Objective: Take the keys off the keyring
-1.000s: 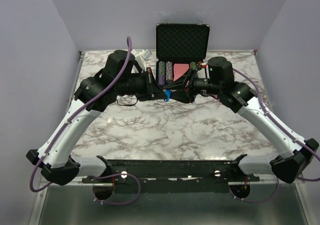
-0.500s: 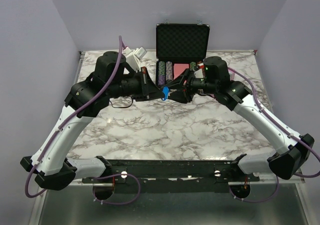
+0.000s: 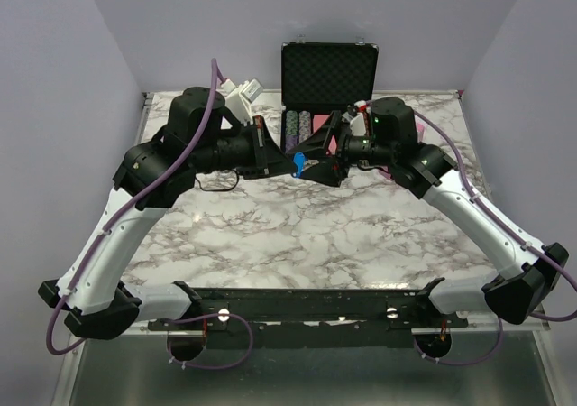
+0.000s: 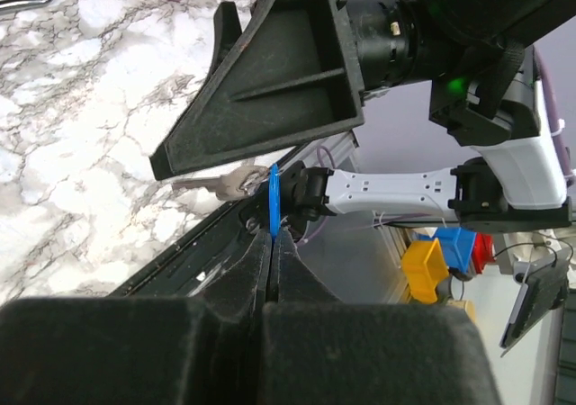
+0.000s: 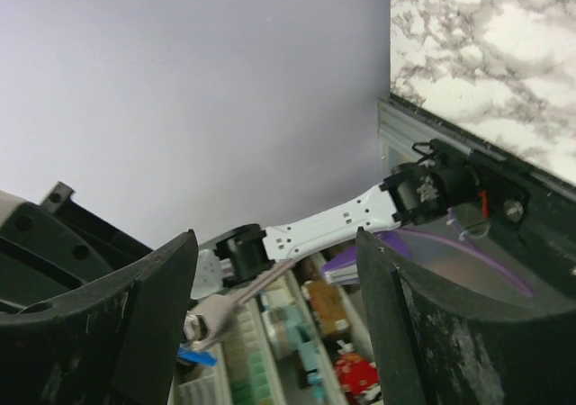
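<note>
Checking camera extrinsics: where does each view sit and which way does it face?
Top external: above and behind the bases, looking down on the marble table and open case; both arms show.
Left wrist: on the left arm, looking along the shut left fingers pinching the blue key; right fingers ahead.
Right wrist: on the right arm, looking between the open right fingers toward the wall.
Shared: top external and left wrist both show the blue key.

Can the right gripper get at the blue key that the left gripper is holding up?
Probably yes. The right gripper stands open right next to the blue key, which the left gripper pinches by its head, and nothing shows between them.
</note>
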`<control>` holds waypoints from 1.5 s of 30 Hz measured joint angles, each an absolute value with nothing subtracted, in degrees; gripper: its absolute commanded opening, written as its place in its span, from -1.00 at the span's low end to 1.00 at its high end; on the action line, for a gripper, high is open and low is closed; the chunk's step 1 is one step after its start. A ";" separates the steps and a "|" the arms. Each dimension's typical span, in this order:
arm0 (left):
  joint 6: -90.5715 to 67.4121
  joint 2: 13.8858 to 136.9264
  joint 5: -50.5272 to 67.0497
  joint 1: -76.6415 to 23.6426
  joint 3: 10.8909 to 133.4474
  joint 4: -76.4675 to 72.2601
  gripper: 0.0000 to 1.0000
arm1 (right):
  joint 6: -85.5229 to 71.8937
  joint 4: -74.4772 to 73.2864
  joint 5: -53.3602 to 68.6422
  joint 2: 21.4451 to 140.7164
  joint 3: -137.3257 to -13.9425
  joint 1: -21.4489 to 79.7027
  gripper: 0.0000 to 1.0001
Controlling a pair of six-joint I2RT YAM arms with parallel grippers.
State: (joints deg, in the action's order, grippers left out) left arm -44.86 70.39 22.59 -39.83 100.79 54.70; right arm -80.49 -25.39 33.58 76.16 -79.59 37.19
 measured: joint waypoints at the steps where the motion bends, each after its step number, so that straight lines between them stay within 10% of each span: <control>1: -45.21 71.05 22.57 -39.83 102.50 55.46 -1.00 | -79.18 -24.91 33.58 76.16 -79.59 37.19 0.64; 21: -60.95 78.59 23.83 -39.83 122.04 65.01 -1.00 | -45.69 -1.37 18.83 58.59 -70.06 37.19 0.74; 45: -71.22 75.37 27.99 -39.83 118.45 55.88 -1.00 | -34.98 17.32 36.16 59.94 -65.91 37.19 0.66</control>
State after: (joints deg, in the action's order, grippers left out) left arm -71.22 75.37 27.99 -39.83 118.45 55.88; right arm -34.98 17.32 36.16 59.94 -65.91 37.19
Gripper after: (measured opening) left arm 0.010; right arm 0.835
